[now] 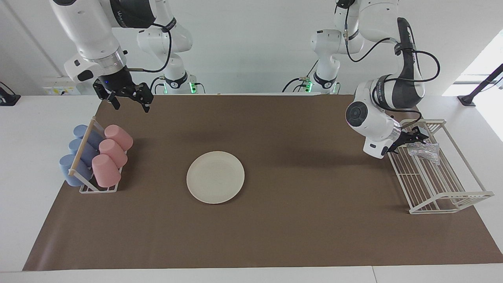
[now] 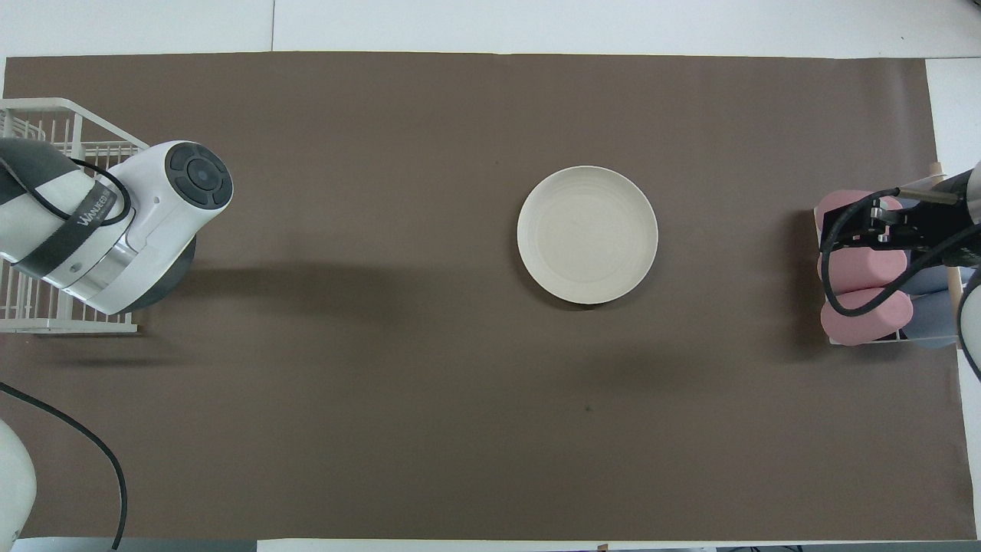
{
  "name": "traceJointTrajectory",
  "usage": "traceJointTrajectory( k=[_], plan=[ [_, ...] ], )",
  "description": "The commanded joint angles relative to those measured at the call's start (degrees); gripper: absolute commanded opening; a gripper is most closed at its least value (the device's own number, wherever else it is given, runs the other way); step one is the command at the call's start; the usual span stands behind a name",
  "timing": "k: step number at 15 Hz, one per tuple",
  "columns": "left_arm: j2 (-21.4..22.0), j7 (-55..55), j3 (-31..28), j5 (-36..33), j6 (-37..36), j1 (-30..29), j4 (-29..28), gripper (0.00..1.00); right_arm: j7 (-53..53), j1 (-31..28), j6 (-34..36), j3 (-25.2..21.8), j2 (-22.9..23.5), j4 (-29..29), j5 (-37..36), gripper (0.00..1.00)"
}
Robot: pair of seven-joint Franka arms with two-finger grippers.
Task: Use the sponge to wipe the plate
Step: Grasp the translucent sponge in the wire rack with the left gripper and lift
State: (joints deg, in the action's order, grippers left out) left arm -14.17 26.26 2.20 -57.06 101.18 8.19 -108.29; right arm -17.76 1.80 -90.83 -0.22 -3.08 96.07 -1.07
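The plate [image 1: 215, 177] lies flat on the brown mat [image 1: 275, 236] near the middle of the table, bare and apart from everything else. The sponge [image 1: 424, 151] — a crinkly, silvery scrap — rests in the white wire rack [image 1: 452, 196] at the left arm's end of the table, in the part of the rack nearer the robots. The left gripper [image 1: 414, 138] is down inside that rack right at the sponge, its fingers spread wide and not closed on it (whether a fingertip touches the sponge I cannot tell). The right gripper [image 1: 129, 103] hangs with its fingers apart and empty over the mat's edge, above the rack of pink cups [image 1: 112, 155] and blue cups [image 1: 78, 151]; that arm waits.
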Motion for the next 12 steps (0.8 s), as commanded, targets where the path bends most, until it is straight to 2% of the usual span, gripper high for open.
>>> traceJointTrajectory(
  k=[1,4,5,7,9,12],
  plan=[
    [0.3,1.1,0.2,-1.2,-0.5,-0.5,-0.3,0.82,-6.1,0.0,0.4,0.4,-0.9,0.8,0.5,1.00],
    [0.3,1.0,0.1,-1.2,-0.8,-0.5,0.2,0.27,-6.5,0.0,0.3,0.5,-0.9,1.0,0.5,1.00],
    [0.2,0.9,0.1,-1.2,-1.2,-0.5,0.4,0.19,-6.4,-0.6,0.3,0.5,-0.9,1.1,0.5,1.00],
    [0.0,0.9,0.2,-1.2,-1.8,-0.5,1.3,0.13,-7.8,-0.7,0.2,0.3,-1.0,1.2,0.5,1.00],
    [0.0,0.9,0.1,-1.2,-1.8,-0.4,1.5,0.00,-14.1,-0.6,0.2,0.4,-1.0,1.2,0.5,1.00],
    [0.1,0.7,0.3,-1.1,-1.8,-0.4,1.8,0.00,-24.7,0.1,0.8,0.7,-1.0,1.1,0.5,1.00]
  ],
)
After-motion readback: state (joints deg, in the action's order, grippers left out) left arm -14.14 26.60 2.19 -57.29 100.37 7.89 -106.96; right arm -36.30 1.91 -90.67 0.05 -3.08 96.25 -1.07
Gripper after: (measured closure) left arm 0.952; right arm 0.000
